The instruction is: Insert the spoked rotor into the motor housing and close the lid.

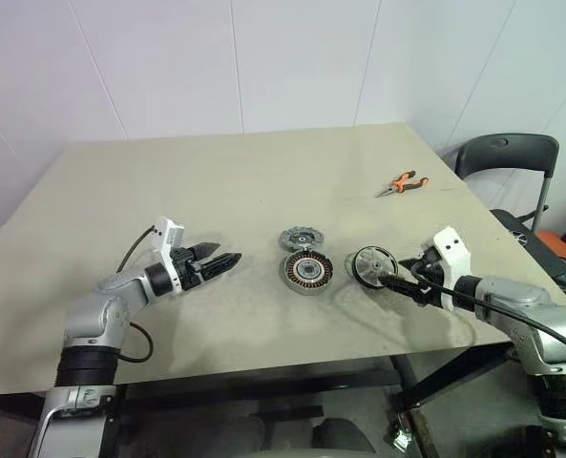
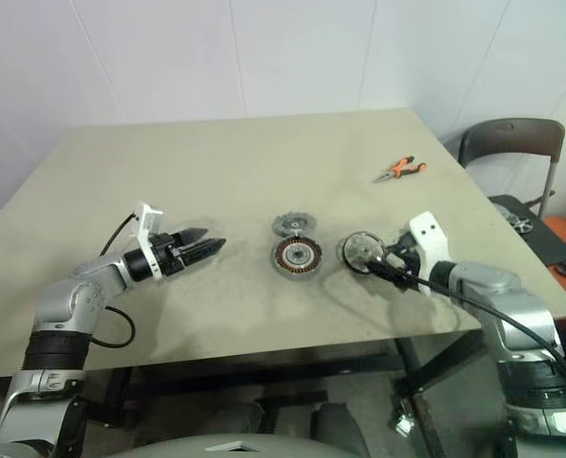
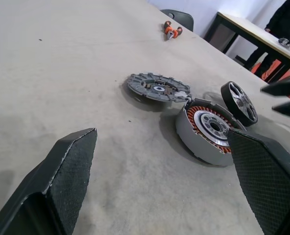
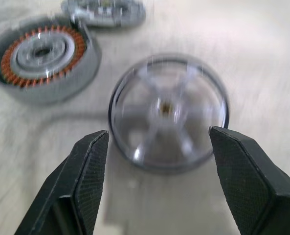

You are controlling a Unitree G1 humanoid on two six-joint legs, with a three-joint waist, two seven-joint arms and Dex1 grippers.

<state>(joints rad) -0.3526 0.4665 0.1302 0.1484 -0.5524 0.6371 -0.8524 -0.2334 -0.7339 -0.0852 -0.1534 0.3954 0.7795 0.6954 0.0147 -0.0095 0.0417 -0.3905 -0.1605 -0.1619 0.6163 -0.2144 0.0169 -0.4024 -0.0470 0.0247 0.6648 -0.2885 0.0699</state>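
One spoked rotor [image 1: 372, 262], one motor housing [image 1: 306, 272], one lid [image 1: 301, 238], one pliers [image 1: 403, 183].

On the surface [image 1: 216, 181] the housing [image 1: 306, 272] sits near the middle of the near half, with the lid [image 1: 301, 238] lying flat just behind it, touching or nearly so. The rotor [image 1: 372, 263] lies tilted just right of the housing. The right pincer [image 1: 394, 278] is at the rotor's right side, its fingers spread and apart from the rotor. The left pincer [image 1: 220, 262] hovers well left of the housing, pointing toward it. Pliers [image 1: 403, 183] lie far back on the right.
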